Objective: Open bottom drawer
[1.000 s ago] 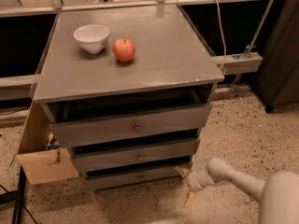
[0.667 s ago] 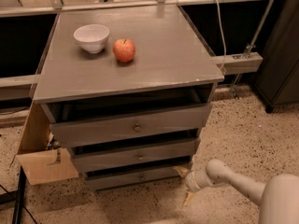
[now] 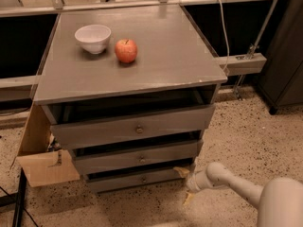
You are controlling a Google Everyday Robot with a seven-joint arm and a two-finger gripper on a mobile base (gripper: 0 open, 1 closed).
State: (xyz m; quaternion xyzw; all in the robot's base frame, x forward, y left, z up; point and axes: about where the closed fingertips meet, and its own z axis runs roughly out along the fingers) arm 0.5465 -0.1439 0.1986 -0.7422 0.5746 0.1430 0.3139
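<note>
**Gripper at the cabinet's lower right corner, beside the bottom drawer**

The only mark that might be print is a dark smudge on the flap of the cardboard box (image 3: 45, 168) at the cabinet's (image 3: 142, 79) lower left. It is too faint to read as lettering.

The bottom drawer (image 3: 135, 179) is the lowest and slimmest of the three grey fronts. Its small round knob (image 3: 143, 178) sits at the centre. From this high angle only a narrow strip of the front shows. Dark gaps lie above each front, and how far the bottom one is pulled out cannot be judged.

The gripper (image 3: 185, 185) is low at the cabinet's right front corner, level with the bottom drawer's right end. Its pale arm (image 3: 236, 187) reaches in from the lower right, where a rounded white part of the robot is cut off by the edge. The two yellowish fingertips (image 3: 182, 171) appear spread wide, one by the drawer's end and one nearer the speckled floor (image 3: 246, 141). Whether the upper tip touches the wood is unclear.

On the cabinet's top, towards the back left, a white bowl (image 3: 93, 38) stands just beside a red apple (image 3: 126, 50). A white cable (image 3: 222, 27) runs down beside the cabinet's right side. A dark unit (image 3: 284, 56) to the cabinet's right is cropped.
</note>
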